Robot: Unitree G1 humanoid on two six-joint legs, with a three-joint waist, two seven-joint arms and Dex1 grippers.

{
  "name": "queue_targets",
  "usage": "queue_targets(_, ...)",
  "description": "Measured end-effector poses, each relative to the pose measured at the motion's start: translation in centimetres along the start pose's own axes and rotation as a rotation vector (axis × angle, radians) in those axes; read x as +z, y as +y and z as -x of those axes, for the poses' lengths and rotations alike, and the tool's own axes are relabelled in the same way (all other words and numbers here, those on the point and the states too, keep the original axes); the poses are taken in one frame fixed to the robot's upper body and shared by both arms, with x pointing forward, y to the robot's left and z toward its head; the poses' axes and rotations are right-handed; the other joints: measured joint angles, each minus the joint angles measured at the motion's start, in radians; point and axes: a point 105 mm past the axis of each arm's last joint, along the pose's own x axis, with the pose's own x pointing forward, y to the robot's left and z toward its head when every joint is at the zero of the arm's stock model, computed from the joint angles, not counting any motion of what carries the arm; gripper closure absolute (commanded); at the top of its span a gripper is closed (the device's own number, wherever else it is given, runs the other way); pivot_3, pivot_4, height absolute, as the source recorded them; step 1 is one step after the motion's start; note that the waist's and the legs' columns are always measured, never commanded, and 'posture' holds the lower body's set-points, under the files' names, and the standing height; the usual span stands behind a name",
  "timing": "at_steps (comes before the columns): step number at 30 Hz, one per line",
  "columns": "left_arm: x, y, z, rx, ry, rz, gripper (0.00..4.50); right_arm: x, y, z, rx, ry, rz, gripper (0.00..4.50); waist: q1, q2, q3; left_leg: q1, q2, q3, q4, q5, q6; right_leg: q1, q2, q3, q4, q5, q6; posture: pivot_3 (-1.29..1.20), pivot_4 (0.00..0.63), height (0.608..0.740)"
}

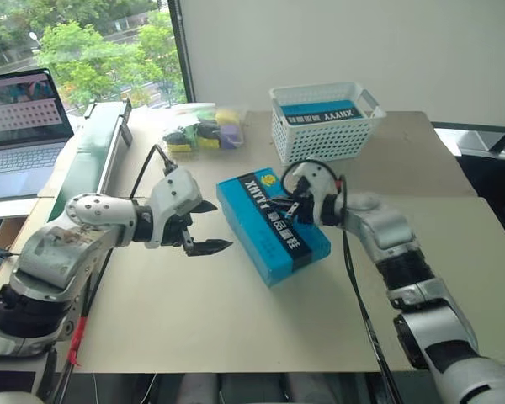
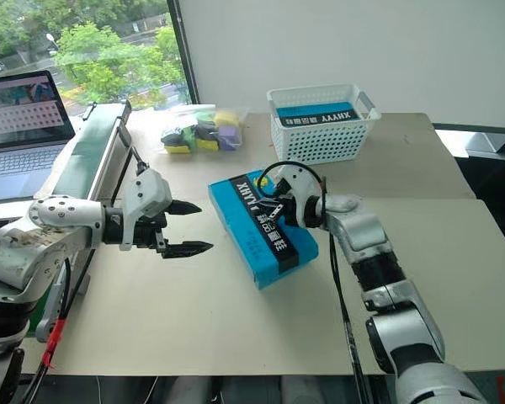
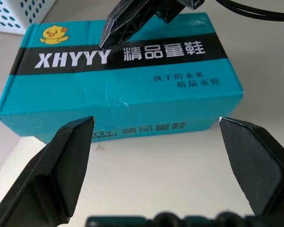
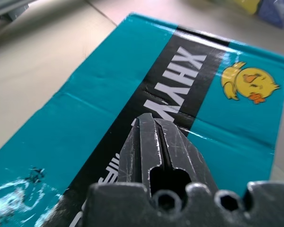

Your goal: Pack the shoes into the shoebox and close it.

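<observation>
A: On the tan table (image 1: 194, 320), near the middle, lies the shoebox (image 1: 265, 240), lid down and flat. No shoes are in sight, so I judge them already inside.

B: Where are the grippers?

A: The right gripper (image 1: 288, 208) has its two black fingers clenched together, holding nothing, with the tips over the lid's black stripe (image 4: 146, 94). From the right wrist view the tips look to be at the lid or just above it; I can't say for sure that they touch.

B: And the other one?

A: The left gripper (image 1: 209, 227) hangs just off the box's near long side with its fingers spread wide and empty. The left wrist view looks straight between them at that side wall, with a strip of bare table in between.

B: So how does the box lie?

A: Its long axis runs diagonally, from the far left toward the near right in the head views. The right gripper is the nearer one, already above the lid toward its far end. The left faces the long flank, apart from it.

B: What does the next move turn on?

A: In my judgement, pressing the lid down with the shut right fingers while the left steadies the flank. A push off centre could skate the box across the table.

B: Anything else nearby?

A: A white basket (image 1: 324, 126) stands well behind the box.
</observation>
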Motion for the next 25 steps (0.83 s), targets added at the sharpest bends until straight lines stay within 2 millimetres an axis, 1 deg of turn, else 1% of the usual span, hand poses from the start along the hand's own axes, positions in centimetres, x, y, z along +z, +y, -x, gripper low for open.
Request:
queue_targets(1, -0.1, 0.0, 0.0, 0.004, 0.003, 0.004, 0.00, 0.1, -0.1, -0.2, 0.007, -0.001, 0.014, 4.44, 0.001, 0.000, 0.000, 0.000, 0.000, 0.000, 0.000, 0.000, 0.000, 0.000, 0.000, 0.000, 0.000, 0.000, 0.000, 0.00, 0.150, 0.740)
queue_targets(3, -0.5, -0.1, 0.2, 0.022, 0.007, 0.013, 0.00, -0.3, 0.1, -0.7, 0.025, 0.012, 0.018, 4.44, 0.001, -0.001, -0.001, 0.002, 0.000, 0.000, 0.000, 0.000, 0.000, 0.001, 0.000, 0.000, 0.000, 0.000, 0.000, 0.00, 0.150, 0.740)
queue_targets(5, -0.5, -0.3, 0.3, 0.029, 0.010, 0.013, 0.00, -0.5, 0.1, -0.7, 0.027, 0.017, 0.029, 4.44, 0.002, -0.001, -0.001, 0.004, 0.000, 0.000, 0.000, 0.000, 0.000, 0.002, 0.000, 0.000, 0.001, 0.000, 0.000, 0.00, 0.150, 0.740)
queue_targets(9, 0.0, -0.4, 0.6, 0.045, -0.019, 0.013, 0.00, -0.7, 0.3, -0.1, 0.038, 0.030, 0.076, 4.44, 0.005, -0.001, -0.001, 0.007, 0.000, 0.000, 0.000, 0.000, 0.000, 0.004, 0.000, 0.000, 0.003, 0.000, 0.000, 0.00, 0.150, 0.740)
queue_targets(11, 0.8, -0.5, 0.6, 0.043, -0.069, 0.015, 0.00, -0.6, 0.7, 1.0, 0.062, 0.046, 0.089, 4.44, 0.011, -0.001, -0.001, 0.006, 0.000, 0.000, 0.000, 0.000, 0.000, 0.004, 0.000, 0.000, 0.004, 0.000, 0.000, 0.00, 0.150, 0.740)
queue_targets(13, 1.6, -0.6, 0.7, 0.048, -0.114, 0.021, 0.00, -0.4, 1.4, 2.7, 0.105, 0.069, 0.105, 4.44, 0.016, -0.001, 0.000, 0.004, 0.000, -0.001, 0.001, 0.000, 0.000, 0.002, 0.000, -0.001, 0.004, 0.000, 0.000, 0.00, 0.150, 0.740)
queue_targets(14, 2.1, -0.4, 0.7, 0.058, -0.136, 0.018, 0.00, 0.0, 1.9, 4.6, 0.132, 0.078, 0.133, 4.44, 0.018, 0.000, 0.001, 0.001, -0.001, -0.001, 0.002, 0.000, 0.000, 0.001, -0.001, -0.001, 0.003, 0.000, 0.000, 0.00, 0.150, 0.740)
queue_targets(15, 2.2, -0.3, 0.8, 0.067, -0.141, 0.018, 0.00, 0.6, 2.2, 5.5, 0.148, 0.075, 0.156, 4.44, 0.021, 0.001, 0.001, -0.001, -0.001, -0.001, 0.002, 0.000, 0.000, -0.001, -0.001, -0.001, 0.003, 0.000, 0.000, 0.00, 0.150, 0.740)
queue_targets(17, 2.6, 0.0, 0.6, 0.079, -0.163, 0.011, 0.00, 2.7, 3.0, 8.3, 0.166, 0.055, 0.244, 4.44, 0.021, 0.001, 0.001, -0.001, -0.001, -0.001, 0.001, 0.000, 0.000, -0.001, -0.001, -0.001, 0.003, 0.000, 0.000, 0.00, 0.150, 0.740)
queue_targets(18, 2.9, 0.0, 0.4, 0.075, -0.176, 0.013, 0.00, 3.4, 3.2, 9.1, 0.168, 0.047, 0.276, 4.44, 0.019, 0.001, 0.001, 0.000, 0.000, -0.001, 0.002, 0.000, 0.000, 0.000, 0.000, -0.001, 0.002, 0.000, 0.000, 0.00, 0.150, 0.740)
queue_targets(19, 3.2, 0.0, 0.2, 0.067, -0.192, 0.012, 0.00, 3.9, 3.4, 9.6, 0.169, 0.040, 0.299, 4.44, 0.015, 0.000, 0.000, 0.000, 0.000, -0.001, 0.002, 0.000, 0.000, 0.000, 0.000, -0.001, 0.002, 0.000, 0.000, 0.00, 0.150, 0.740)
queue_targets(20, 3.4, -0.1, 0.1, 0.060, -0.198, 0.010, 0.00, 3.9, 3.5, 9.8, 0.170, 0.040, 0.304, 4.44, 0.012, 0.000, 0.000, 0.000, 0.000, -0.001, 0.002, 0.000, 0.000, 0.000, 0.000, -0.001, 0.002, 0.000, 0.000, 0.00, 0.150, 0.740)
queue_targets(21, 3.8, -0.1, -0.2, 0.049, -0.207, 0.005, 0.00, 3.4, 3.8, 9.9, 0.181, 0.051, 0.298, 4.44, 0.007, 0.000, 0.000, 0.000, -0.001, -0.001, 0.002, 0.000, 0.000, 0.001, 0.000, -0.001, 0.002, 0.000, 0.000, 0.00, 0.150, 0.740)
queue_targets(23, 3.6, 0.2, -0.5, 0.048, -0.197, 0.010, 0.00, 2.3, 3.9, 10.0, 0.184, 0.073, 0.262, 4.44, 0.006, 0.000, 0.001, 0.000, -0.001, -0.001, 0.002, 0.000, 0.000, 0.001, 0.000, -0.001, 0.002, 0.000, 0.000, 0.00, 0.150, 0.740)
queue_targets(25, 2.9, 0.8, -0.7, 0.062, -0.176, 0.018, 0.00, 2.1, 3.6, 10.7, 0.174, 0.059, 0.217, 4.44, 0.006, 0.000, 0.001, 0.000, -0.001, -0.001, 0.002, 0.000, 0.000, 0.000, 0.000, -0.001, 0.002, 0.000, 0.000, 0.00, 0.150, 0.740)
